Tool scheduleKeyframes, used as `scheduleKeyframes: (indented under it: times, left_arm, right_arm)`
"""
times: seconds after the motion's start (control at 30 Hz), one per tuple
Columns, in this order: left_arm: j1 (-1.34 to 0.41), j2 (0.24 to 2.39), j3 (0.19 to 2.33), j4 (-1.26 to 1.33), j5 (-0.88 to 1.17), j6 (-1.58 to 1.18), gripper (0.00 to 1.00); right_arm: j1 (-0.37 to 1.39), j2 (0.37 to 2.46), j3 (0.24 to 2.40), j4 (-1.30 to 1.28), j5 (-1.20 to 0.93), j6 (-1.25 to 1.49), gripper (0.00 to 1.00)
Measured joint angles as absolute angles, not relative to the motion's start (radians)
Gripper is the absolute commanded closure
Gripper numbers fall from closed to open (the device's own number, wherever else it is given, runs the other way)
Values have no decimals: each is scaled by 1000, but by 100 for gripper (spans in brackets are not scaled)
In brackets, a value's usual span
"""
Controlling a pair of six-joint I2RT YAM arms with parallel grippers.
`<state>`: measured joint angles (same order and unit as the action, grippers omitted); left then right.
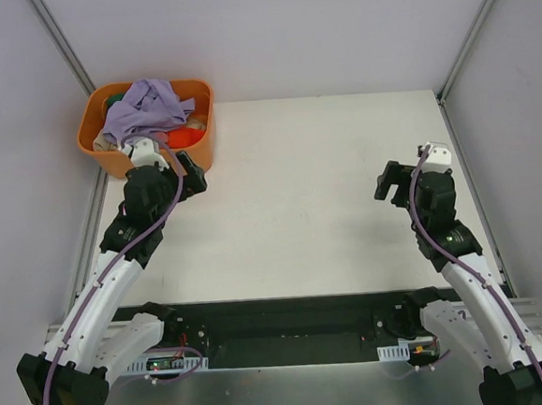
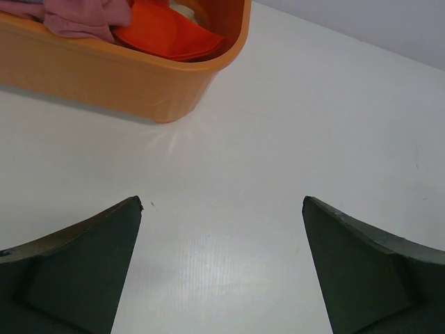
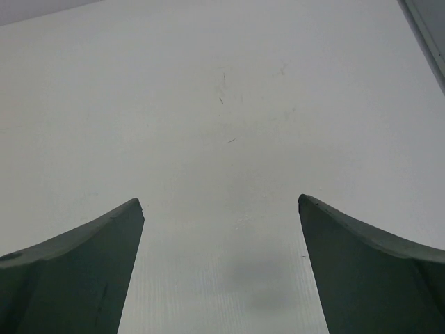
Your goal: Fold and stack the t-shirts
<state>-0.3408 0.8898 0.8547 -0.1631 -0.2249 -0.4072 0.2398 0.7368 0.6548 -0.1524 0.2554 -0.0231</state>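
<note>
1. Lavender cloth tops the heap. The lavender t-shirt [image 1: 148, 104] lies crumpled over the orange tub [image 1: 98, 149] at the upper left of the top view. The orange-red t-shirt [image 1: 187, 134] sits beneath it, and a bit of green cloth [image 1: 113, 103] shows at the tub's left.
2. We judge all of it light, soft and limp. It will sag and drag its neighbours along, so we would pinch a raised fold of the lavender one, near a hem or shoulder.
3. We count at least four colours of cloth showing and one tub; what lies buried we cannot count.
4. The left gripper [image 2: 222, 205] is just beside the tub, and the right gripper [image 3: 221, 202] is over the right of the table [image 1: 300, 210]. Both have their jaws spread wide and hold nothing.
</note>
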Motion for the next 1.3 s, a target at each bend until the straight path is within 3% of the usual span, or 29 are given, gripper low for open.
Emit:
scheduleKeyframes:
  times: [0.37,0.9,0.97,1.0,1.03,1.1,1.3]
  left_arm:
    - [-310,989,925,-192,-378,-441,1]
    - [-56,1647,1553,-229,-484,-392,1]
    - [-40,1751,1629,-242,-484,-379,11]
    - [-36,1786,1650,-249,-484,-377,27]
    - [-31,1824,1668,-261,-485,-373,56]
    - [-25,1883,1692,-292,-493,-368,99]
    - [-25,1935,1752,-388,-509,-354,100]
  right_arm:
    - [240,650,566,-79,242,-33,4]
    - [240,691,566,-57,252,-43,4]
    - [240,692,566,-57,264,-43,4]
    - [240,693,566,-57,269,-43,4]
    - [240,694,566,-57,274,-43,4]
    - [240,698,566,-59,282,-43,4]
    - [240,704,566,-65,286,-43,4]
